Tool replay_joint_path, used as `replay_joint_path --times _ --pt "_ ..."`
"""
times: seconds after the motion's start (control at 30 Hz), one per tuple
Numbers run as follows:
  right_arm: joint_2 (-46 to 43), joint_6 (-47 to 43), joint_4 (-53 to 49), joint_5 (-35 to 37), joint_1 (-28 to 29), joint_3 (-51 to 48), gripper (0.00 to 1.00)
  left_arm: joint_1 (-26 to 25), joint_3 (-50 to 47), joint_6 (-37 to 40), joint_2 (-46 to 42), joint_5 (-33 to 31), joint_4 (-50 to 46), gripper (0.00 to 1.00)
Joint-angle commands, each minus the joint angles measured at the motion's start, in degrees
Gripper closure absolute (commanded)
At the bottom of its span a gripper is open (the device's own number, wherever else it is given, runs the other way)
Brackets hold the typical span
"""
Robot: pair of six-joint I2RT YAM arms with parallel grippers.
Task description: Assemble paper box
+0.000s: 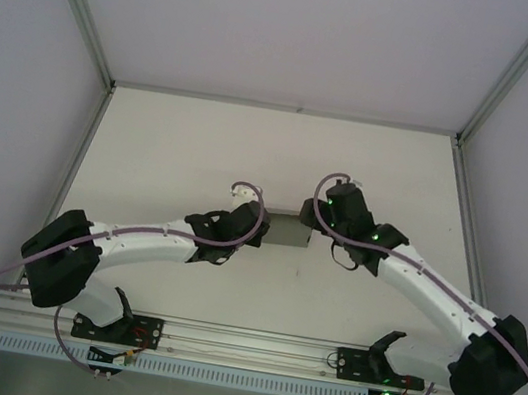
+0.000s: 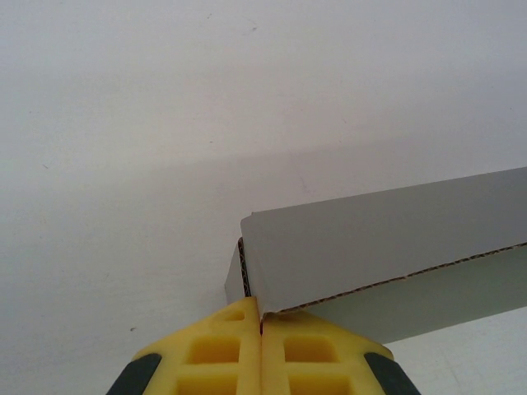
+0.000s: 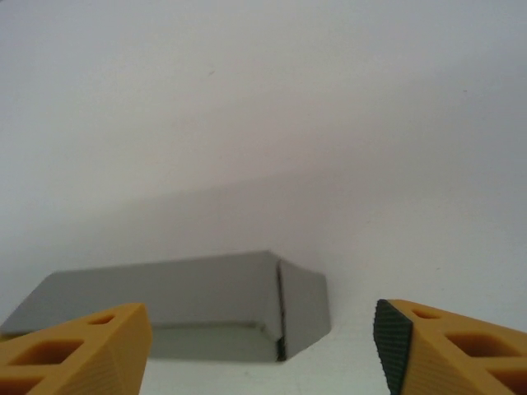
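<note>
Left gripper [image 2: 261, 327] apparently pinching paper box [image 2: 387, 243] corner, right gripper [image 3: 263, 341] wide open, box interior hidden.

Two white arms with black joints, cabled in lilac

The left arm [image 1: 140, 241] and right arm [image 1: 436, 292] are built of white links joined by bulky black housings, and each is carried on a black base [image 1: 121, 326] at the near edge. A thin lilac cable [image 1: 2, 275] is looped along each arm. Small green lights [image 1: 379, 239] are seen on the right arm. The left gripper [image 2: 261, 317] is moulded in yellow with square hollows and dark grey patches. The right gripper [image 3: 263, 329] is orange-yellow, faced with a ribbed black pad [image 3: 393, 341].
</note>
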Motion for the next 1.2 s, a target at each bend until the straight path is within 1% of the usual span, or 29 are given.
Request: replay_joint_path --times 0.0,0.1,0.23,0.27,0.3,0.37,0.43,0.47,0.53,0.57,0.63,0.67,0.7,0.77,0.87,0.93,1.03,1.07,1.1,1.13,1.17 --pt "3.0 0.6 -0.4 -4.3 -1.8 1.0 0.35 -1.3 -2.7 1.1 3.9 5.4 -11.7 1.00" --pt "5.9 1.9 -1.4 -5.8 -3.5 0.8 0.41 -1.2 -2.0 1.9 3.6 4.4 -12.4 1.00" --pt "7.6 2.5 0.9 -7.6 -4.1 -2.5 0.43 -1.3 -0.9 3.9 3.4 5.1 -13.4 1.00" --pt "7.6 3.0 1.1 -7.8 -4.1 -3.3 0.44 -1.3 -0.5 4.4 3.3 5.4 -13.8 0.99" --pt "7.5 3.7 1.2 -8.0 -4.1 -4.1 0.44 -1.2 -0.1 5.1 3.0 6.0 -14.2 0.96" --pt "7.1 4.6 2.0 -8.6 -4.0 -6.0 0.46 -1.2 0.2 7.2 1.7 8.0 -14.0 0.95" --pt "6.3 5.5 2.7 -9.0 -4.1 -7.8 0.47 -1.0 1.2 8.8 0.1 7.7 -14.9 0.90" --pt "6.3 6.2 2.4 -8.8 -4.1 -8.4 0.47 -0.7 2.0 9.6 -0.3 7.4 -15.9 0.90" --pt "6.2 6.3 3.1 -9.2 -3.9 -9.6 0.47 -0.7 4.4 11.0 -0.2 5.9 -18.5 0.94" --pt "6.1 5.6 4.9 -9.7 -3.9 -10.5 0.47 -0.6 5.2 12.0 -0.1 6.2 -19.3 0.94" --pt "5.8 5.2 9.3 -9.7 -3.6 -13.0 0.47 -0.7 6.3 13.4 0.5 8.6 -20.0 0.84" --pt "5.6 4.7 12.3 -9.4 -3.3 -14.3 0.47 -0.6 6.8 13.7 0.9 9.9 -20.3 0.82" --pt "5.7 3.1 15.3 -8.7 -2.7 -15.8 0.47 -0.6 7.2 13.6 1.2 11.4 -20.6 0.80" --pt "6.4 1.1 19.3 -4.7 -1.6 -17.7 0.48 -0.6 7.7 13.6 1.3 13.8 -20.8 0.78" --pt "7.3 -2.6 22.9 0.9 0.1 -19.6 0.49 -0.2 8.8 13.4 0.3 15.2 -22.6 0.63" --pt "7.6 -5.4 25.8 2.3 1.3 -20.9 0.50 0.8 10.1 13.5 -0.4 16.7 -24.8 0.54" --pt "9.0 -6.6 31.0 2.5 1.7 -23.1 0.50 2.9 11.0 15.4 -0.3 19.2 -26.8 0.30" --pt "9.7 -7.0 33.4 2.8 2.0 -24.1 0.50 3.8 11.8 15.8 0.1 20.1 -27.9 0.20" --pt "10.3 -7.4 36.0 3.1 2.2 -24.9 0.51 4.4 12.4 15.8 0.3 20.6 -28.7 0.13" --pt "10.8 -7.7 38.2 3.4 2.4 -25.8 0.51 5.0 12.7 16.0 0.5 21.6 -29.0 0.03" --pt "11.5 -8.3 40.8 3.8 2.4 -26.8 0.51 5.4 13.0 16.0 0.5 22.8 -29.1 0.00"
